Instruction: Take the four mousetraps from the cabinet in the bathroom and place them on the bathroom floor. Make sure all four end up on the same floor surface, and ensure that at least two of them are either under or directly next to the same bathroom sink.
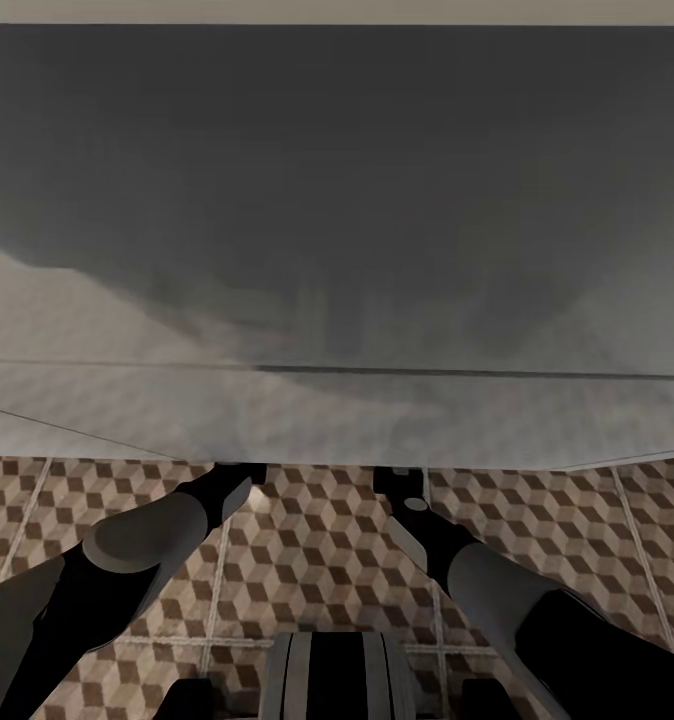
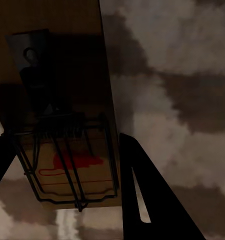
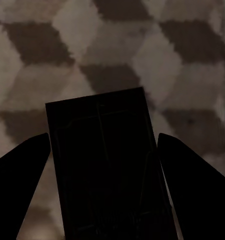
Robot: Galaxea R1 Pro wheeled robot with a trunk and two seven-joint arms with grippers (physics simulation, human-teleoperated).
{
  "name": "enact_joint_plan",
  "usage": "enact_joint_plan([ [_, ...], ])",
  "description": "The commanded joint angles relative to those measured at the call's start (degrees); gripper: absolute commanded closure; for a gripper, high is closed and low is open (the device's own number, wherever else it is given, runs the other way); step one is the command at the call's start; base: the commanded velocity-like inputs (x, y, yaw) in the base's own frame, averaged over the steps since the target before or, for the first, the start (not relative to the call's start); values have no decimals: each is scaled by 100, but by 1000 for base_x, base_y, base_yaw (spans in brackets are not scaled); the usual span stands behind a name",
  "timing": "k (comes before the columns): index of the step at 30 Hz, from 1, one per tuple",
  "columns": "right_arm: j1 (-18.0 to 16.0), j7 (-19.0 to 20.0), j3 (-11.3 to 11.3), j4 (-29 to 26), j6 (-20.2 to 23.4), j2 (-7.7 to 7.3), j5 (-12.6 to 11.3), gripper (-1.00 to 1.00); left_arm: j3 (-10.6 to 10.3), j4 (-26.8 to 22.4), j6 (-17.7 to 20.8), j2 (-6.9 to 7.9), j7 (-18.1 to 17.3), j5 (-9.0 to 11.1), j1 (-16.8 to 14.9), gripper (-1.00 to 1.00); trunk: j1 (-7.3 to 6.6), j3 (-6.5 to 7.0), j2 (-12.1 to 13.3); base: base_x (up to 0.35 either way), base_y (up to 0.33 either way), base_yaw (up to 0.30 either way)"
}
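Two mousetraps are in hand, one per arm. Left wrist view: a mousetrap (image 2: 67, 150) with wire spring bar and red marking on a pale wooden base sits between the dark fingers (image 2: 142, 190) of the left claw (image 2: 62, 165), which appears clamped on it. Right wrist view: a second mousetrap (image 3: 105, 165), seen as a dark flat rectangle, sits between the two fingers (image 3: 22, 175) of the right claw (image 3: 105, 175), which appears closed against its long sides. Both hang over the cube-patterned bathroom floor (image 3: 117, 45), close to it by the look of the tile print. Head view: both forearms reach forward under the near edge of a broad grey-white body, judged to be the bathroom sink (image 1: 337, 410), with the left claw (image 1: 239, 478) and right claw (image 1: 397, 485) at that edge. Judgement: the step is setting both traps down beneath the sink. Recommended: lower until each base lies flat on the tile, part the fingers slowly, then withdraw straight back without dragging either trap.
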Motion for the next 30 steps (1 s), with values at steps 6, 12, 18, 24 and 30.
enact_joint_plan([
  [6, -5, -22, 49, 6, -49, -20, 184, 100, -49, -5, 28, -11, 8, 21, -1, 100, -1, -3, -1, 0, 0, 0],
  [12, -41, -10, 49, 2, -64, -6, 271, 100, -49, -11, 28, -12, 9, 21, -1, 100, -1, -3, -1, 0, 0, 0],
  [18, -61, -6, 49, -13, -65, 1, 490, 100, -49, -11, 28, -13, 9, 21, -1, 100, -1, -3, -1, 0, 0, 0],
  [24, -113, -5, 49, -16, -65, 2, 597, 100, -49, -18, 28, -13, 7, 21, -1, 100, -1, -3, -1, 0, 0, 0],
  [30, -304, -5, 49, -16, -56, 7, 607, 100, -49, -20, 28, -13, 7, 21, -1, 100, -1, -3, -1, 0, 0, 0],
])
